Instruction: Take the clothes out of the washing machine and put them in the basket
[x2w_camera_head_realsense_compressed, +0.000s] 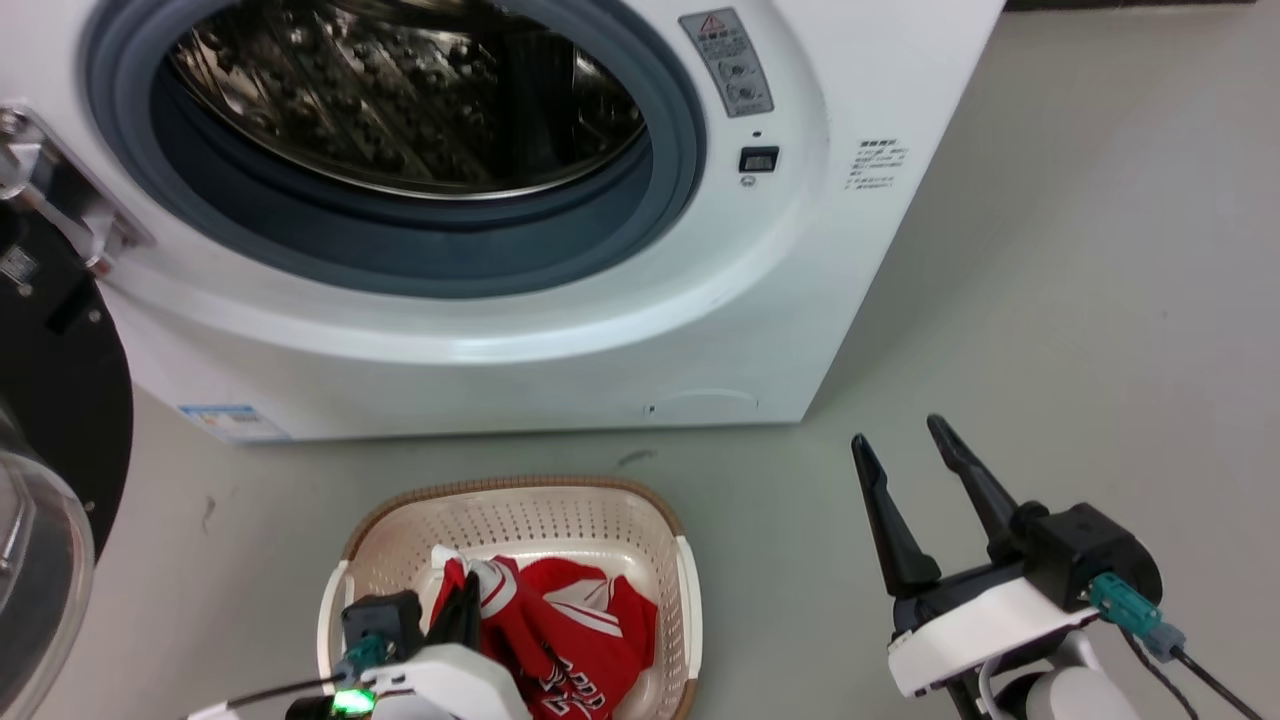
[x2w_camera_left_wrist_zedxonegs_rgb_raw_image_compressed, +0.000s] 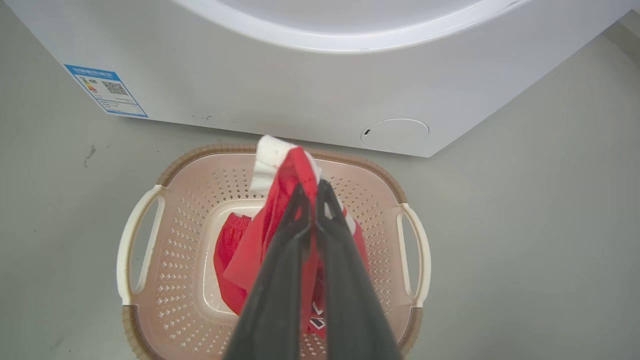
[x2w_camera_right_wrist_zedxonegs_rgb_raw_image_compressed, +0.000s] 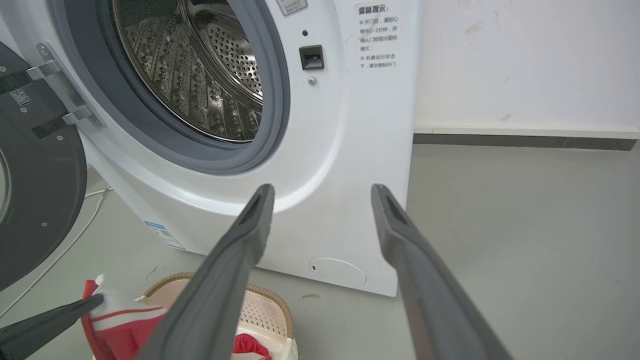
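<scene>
Left gripper (x2w_camera_left_wrist_zedxonegs_rgb_raw_image_compressed: 311, 187): pinched tight on the top edge of the red jersey (x2w_camera_left_wrist_zedxonegs_rgb_raw_image_compressed: 240, 250), right above the basket (x2w_camera_left_wrist_zedxonegs_rgb_raw_image_compressed: 200, 155), so the rest pools inside.
Basket: parked at 6 o'clock of the washer (x2w_camera_head_realsense_compressed: 600, 340), so it's a short drop.
Right gripper (x2w_camera_head_realsense_compressed: 897, 432): spread wide, holding nothing, idle at the basket's 3 o'clock.
Drum (x2w_camera_head_realsense_compressed: 400, 90): looks empty, so letting go is probably next.
</scene>
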